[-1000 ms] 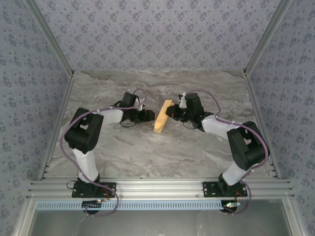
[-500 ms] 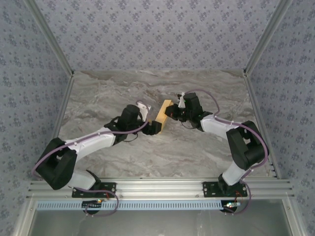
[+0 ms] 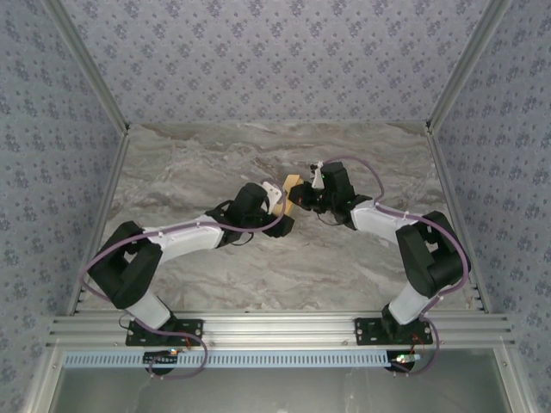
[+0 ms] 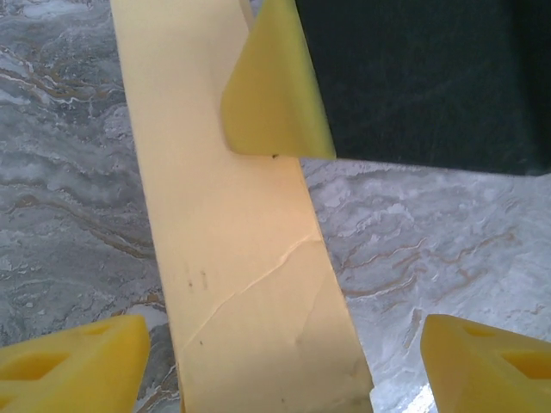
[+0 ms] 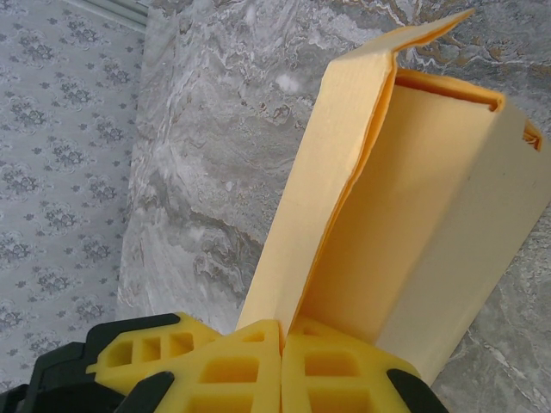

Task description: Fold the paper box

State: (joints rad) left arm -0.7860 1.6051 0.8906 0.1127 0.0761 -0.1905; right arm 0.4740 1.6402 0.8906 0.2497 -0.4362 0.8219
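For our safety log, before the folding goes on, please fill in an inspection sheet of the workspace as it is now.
Surface: grey marbled table.
Job's things: paper box, yellow-orange, partly formed, one flap open; a faint crease line on one panel.
Clutter: nothing seen.
Claws: right claw shut on the box's flap; left claw open, its fingertips on either side of a box panel.
Cables: purple cables run along both arms.
Surroundings: patterned walls; aluminium frame at the near edge.
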